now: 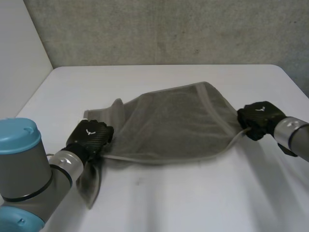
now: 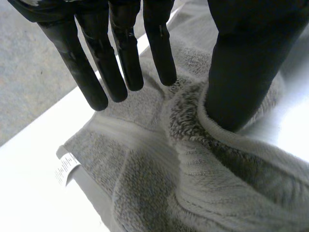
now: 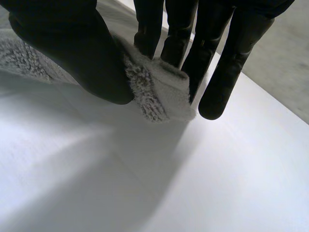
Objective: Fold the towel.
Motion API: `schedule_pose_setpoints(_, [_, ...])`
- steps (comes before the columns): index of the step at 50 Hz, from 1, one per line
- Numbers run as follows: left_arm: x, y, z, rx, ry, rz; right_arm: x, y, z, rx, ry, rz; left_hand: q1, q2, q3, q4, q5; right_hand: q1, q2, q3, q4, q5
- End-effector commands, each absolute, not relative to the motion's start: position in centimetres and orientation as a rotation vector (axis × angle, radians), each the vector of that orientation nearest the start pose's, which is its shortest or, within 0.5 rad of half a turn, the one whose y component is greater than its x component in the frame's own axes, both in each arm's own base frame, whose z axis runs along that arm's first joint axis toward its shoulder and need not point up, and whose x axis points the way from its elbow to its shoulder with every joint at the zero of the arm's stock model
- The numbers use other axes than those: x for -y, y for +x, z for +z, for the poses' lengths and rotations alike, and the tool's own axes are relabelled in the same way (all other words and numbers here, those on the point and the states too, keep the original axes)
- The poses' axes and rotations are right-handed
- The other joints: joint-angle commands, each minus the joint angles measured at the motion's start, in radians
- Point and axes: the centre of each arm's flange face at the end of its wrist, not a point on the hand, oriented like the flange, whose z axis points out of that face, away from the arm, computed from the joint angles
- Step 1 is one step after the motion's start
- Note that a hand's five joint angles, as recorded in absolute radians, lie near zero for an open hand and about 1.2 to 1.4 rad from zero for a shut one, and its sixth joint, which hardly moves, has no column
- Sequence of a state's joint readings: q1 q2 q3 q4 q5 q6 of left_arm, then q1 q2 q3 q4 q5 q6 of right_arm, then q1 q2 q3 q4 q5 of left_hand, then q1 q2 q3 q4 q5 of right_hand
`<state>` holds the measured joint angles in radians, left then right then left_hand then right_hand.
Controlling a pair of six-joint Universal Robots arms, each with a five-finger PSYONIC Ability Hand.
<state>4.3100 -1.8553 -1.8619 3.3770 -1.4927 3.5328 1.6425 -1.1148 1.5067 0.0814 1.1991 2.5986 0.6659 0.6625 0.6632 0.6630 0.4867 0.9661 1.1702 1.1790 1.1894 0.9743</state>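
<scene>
Stretching the towel (image 1: 169, 121) out over the tabletop (image 1: 193, 193): right hand (image 3: 72, 48) pinching a corner at its fingertips, left hand (image 2: 246, 58) nipping a bunched fold against its thumb; next probably calling for carrying one end across

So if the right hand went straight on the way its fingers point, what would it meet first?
Probably the towel, close beyond the fingertips of the right hand, which pinches a towel corner.

Black weave-patterned left hand (image 1: 90, 135) and right hand (image 1: 258, 118), each with a small white emblem, meet silver-grey wrists (image 1: 66, 163); a light-blue cap (image 1: 17, 135) tops one grey joint (image 1: 24, 176).
</scene>
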Motion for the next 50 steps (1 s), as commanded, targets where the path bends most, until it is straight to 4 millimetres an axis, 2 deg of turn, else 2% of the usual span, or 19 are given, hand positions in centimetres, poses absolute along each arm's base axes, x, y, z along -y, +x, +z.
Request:
schedule_pose_setpoints(1, [23.1,-24.4,15.4,-2.418,1.051,-1.834,31.7,16.3,16.7,-2.423,-0.923,-1.728,-0.179,-0.176,-0.177,-0.176,-0.175,0.430,0.226,0.217,0.207,0.247])
schedule_pose_setpoints(6, [22.9,-24.3,15.5,-2.459,0.999,-1.847,31.8,14.8,16.5,-2.442,-0.809,-1.773,-0.174,-0.170,-0.171,-0.171,-0.169,0.430,0.226,0.217,0.207,0.247])
schedule_pose_setpoints(10, [22.6,-24.2,15.3,-2.521,0.934,-1.842,31.5,14.7,16.7,-2.443,-0.810,-1.780,-0.124,-0.120,-0.121,-0.121,-0.119,0.430,0.226,0.217,0.207,0.247])
schedule_pose_setpoints(12, [22.1,-24.2,15.0,-2.558,0.901,-1.831,31.3,14.7,17.2,-2.431,-0.806,-1.791,0.139,0.142,0.142,0.142,0.144,0.430,0.226,0.217,0.207,0.247])
schedule_pose_setpoints(13, [22.1,-24.2,15.0,-2.558,0.901,-1.831,31.3,14.7,17.2,-2.431,-0.806,-1.791,0.141,0.144,0.143,0.144,0.145,0.430,0.226,0.217,0.207,0.247])
schedule_pose_setpoints(14, [21.8,-24.1,14.9,-2.569,0.890,-1.826,31.2,14.7,17.7,-2.419,-0.806,-1.815,0.303,0.307,0.306,0.306,0.308,0.430,0.226,0.217,0.207,0.247])
schedule_pose_setpoints(16, [21.5,-24.1,15.1,-2.569,0.886,-1.830,31.1,14.7,18.3,-2.411,-0.808,-1.838,0.357,0.361,0.360,0.360,0.362,0.430,0.226,0.217,0.207,0.247])
schedule_pose_setpoints(19, [20.6,-24.0,15.7,-2.561,0.900,-1.854,30.9,14.7,19.1,-2.395,-0.819,-1.868,0.346,0.350,0.349,0.349,0.351,0.430,0.226,0.217,0.207,0.247])
schedule_pose_setpoints(23, [19.4,-24.2,15.2,-2.580,0.944,-1.827,30.3,14.7,19.8,-2.397,-0.823,-1.858,0.253,0.256,0.255,0.256,0.257,0.430,0.226,0.217,0.207,0.247])
schedule_pose_setpoints(31, [17.7,-24.7,14.2,-2.608,1.010,-1.776,29.6,14.6,19.4,-2.434,-0.851,-1.795,0.141,0.144,0.143,0.144,0.145,0.430,0.226,0.217,0.207,0.247])
schedule_pose_setpoints(41, [17.2,-25.0,14.2,-2.602,1.042,-1.783,30.4,13.0,19.5,-2.479,-0.816,-1.822,0.155,0.159,0.158,0.158,0.160,0.430,0.226,0.217,0.207,0.247])
schedule_pose_setpoints(50, [17.3,-25.3,11.5,-2.652,1.080,-1.669,30.3,13.0,19.4,-2.479,-0.817,-1.815,0.149,0.153,0.152,0.152,0.154,0.430,0.226,0.217,0.207,0.247])
